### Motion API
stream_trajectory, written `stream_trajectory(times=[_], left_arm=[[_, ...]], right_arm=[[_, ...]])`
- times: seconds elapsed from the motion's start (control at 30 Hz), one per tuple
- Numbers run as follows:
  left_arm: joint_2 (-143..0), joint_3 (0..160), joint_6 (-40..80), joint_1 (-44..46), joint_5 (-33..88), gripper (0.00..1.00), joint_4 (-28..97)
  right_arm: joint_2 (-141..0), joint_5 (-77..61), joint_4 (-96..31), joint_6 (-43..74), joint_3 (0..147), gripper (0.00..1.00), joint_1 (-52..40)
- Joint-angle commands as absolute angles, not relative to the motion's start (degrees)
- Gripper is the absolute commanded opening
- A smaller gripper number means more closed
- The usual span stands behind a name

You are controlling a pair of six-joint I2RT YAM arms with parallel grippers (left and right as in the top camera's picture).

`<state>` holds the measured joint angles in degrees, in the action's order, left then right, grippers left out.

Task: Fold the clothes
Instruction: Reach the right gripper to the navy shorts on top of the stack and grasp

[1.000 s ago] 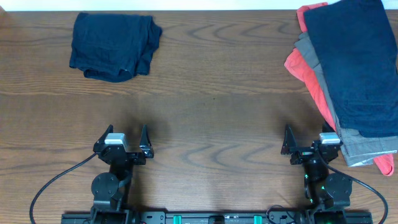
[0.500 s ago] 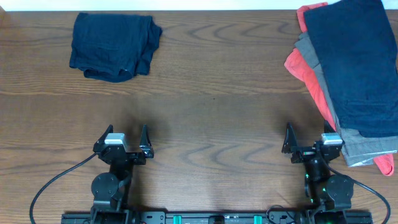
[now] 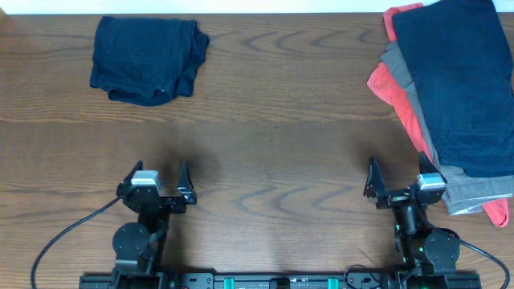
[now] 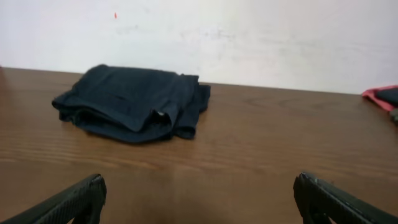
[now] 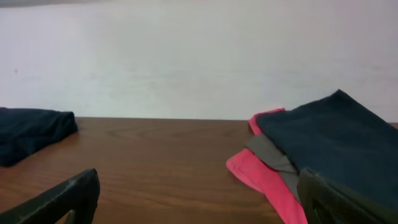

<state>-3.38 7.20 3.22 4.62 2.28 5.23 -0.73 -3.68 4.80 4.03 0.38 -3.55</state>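
Overhead, one wooden table (image 3: 273,120) carries four garments. At the far right lies a stack of three, with a flat navy garment (image 3: 462,80) on top of a grey garment (image 3: 470,193) and a coral-red garment (image 3: 391,90), and at the far left lies one folded navy bundle (image 3: 144,58), alone. At the near edge the left gripper (image 3: 159,173) and the right gripper (image 3: 399,173) both stand with jaws spread wide, holding nothing, the left well apart from all the clothes, the right at the edge of the stack as seen from above.

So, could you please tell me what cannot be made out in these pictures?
Overhead: grey garment mostly hidden under the navy one.
Overhead: coral garment shows only edges beneath the others.
Overhead: the navy one is cut off by the right edge.
Every view: folded navy garment, inner layers hidden by its own folds.
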Motion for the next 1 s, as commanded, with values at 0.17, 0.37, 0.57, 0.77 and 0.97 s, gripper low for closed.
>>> stream_trajectory(times=[0.17,0.37,0.57,0.77,0.97], left_arm=[[-20.5,24.1,3.7,4.9,5.7,0.98,11.4],[-36.3,37.1,3.7,4.9,9.7,0.98,17.1],[-47.5,44.8,3.7,4.9,11.7,0.98,20.9],[-52.5,45.6,3.7,4.9,13.3,0.98,21.4],[-54.1,45.6,3.7,4.9,12.1,0.98,21.7]], right_arm=[[-3.4,-6.3,5.0,3.8,3.6,0.99,-3.0],[-11.8,-6.3,4.9,3.8,9.4,0.99,-3.0],[-26.2,-6.5,2.4,3.8,20.1,0.99,-3.0],[-46.4,-6.7,-9.4,3.7,36.8,0.99,-3.0],[-66.9,-7.3,-21.9,2.9,53.7,0.99,-3.0]])
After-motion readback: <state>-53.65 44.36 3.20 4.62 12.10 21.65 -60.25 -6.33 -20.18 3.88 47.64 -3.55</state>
